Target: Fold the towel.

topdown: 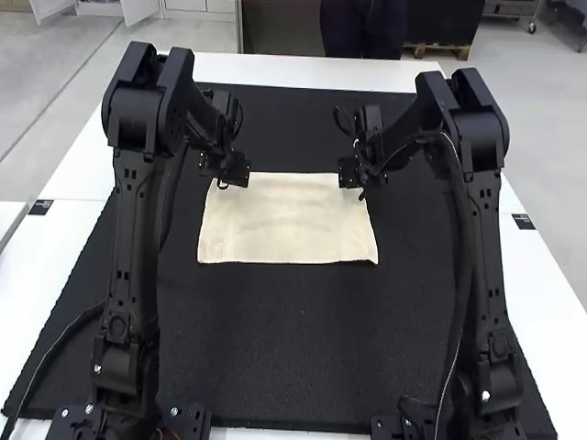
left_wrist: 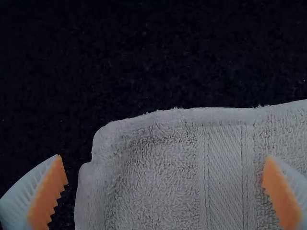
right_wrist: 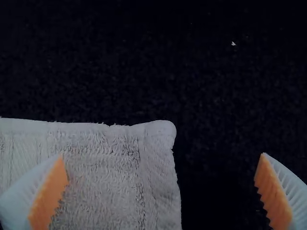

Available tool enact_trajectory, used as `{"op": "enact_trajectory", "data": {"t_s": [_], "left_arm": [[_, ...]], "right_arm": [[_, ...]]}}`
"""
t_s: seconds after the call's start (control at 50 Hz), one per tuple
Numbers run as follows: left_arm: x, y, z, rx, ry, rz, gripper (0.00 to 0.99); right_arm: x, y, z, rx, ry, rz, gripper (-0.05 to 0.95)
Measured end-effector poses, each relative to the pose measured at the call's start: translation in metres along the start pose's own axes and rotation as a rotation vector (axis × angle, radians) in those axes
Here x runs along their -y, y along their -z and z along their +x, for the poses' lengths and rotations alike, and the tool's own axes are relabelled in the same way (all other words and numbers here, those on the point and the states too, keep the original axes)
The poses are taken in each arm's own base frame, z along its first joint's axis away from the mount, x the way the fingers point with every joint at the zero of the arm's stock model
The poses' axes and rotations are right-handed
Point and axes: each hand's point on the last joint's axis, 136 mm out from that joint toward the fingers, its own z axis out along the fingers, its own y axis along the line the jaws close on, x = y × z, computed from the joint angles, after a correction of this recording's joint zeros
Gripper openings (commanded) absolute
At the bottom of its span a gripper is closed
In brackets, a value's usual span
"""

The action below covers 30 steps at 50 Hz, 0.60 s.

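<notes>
Towel (topdown: 289,220) lies flat, long axis running left to right, both pairs of jaws wide.

A white desk (topdown: 303,70) carries a broad black rectangular mat (topdown: 293,339), on which a cream terry towel (topdown: 286,220) lies flat. Small dark rectangular labels (topdown: 523,222) sit on the desk beside the mat.

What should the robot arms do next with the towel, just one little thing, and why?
Probably ease both grippers down a bit and close them on the towel's two far corners. The left gripper and right gripper are both open, and each has one of those corners between its fingers, so they look ready to pinch.
</notes>
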Motion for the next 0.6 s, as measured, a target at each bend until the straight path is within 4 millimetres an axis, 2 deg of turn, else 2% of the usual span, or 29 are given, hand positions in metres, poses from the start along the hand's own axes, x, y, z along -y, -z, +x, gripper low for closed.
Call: {"op": "enact_trajectory", "data": {"t_s": [0.6], "left_arm": [[0.0023, 0.0005, -0.0003, 0.001, -0.004, 0.002, 0.956]], "right_arm": [[-0.0015, -0.0031, -0.0036, -0.001, 0.002, -0.001, 0.89]]}}
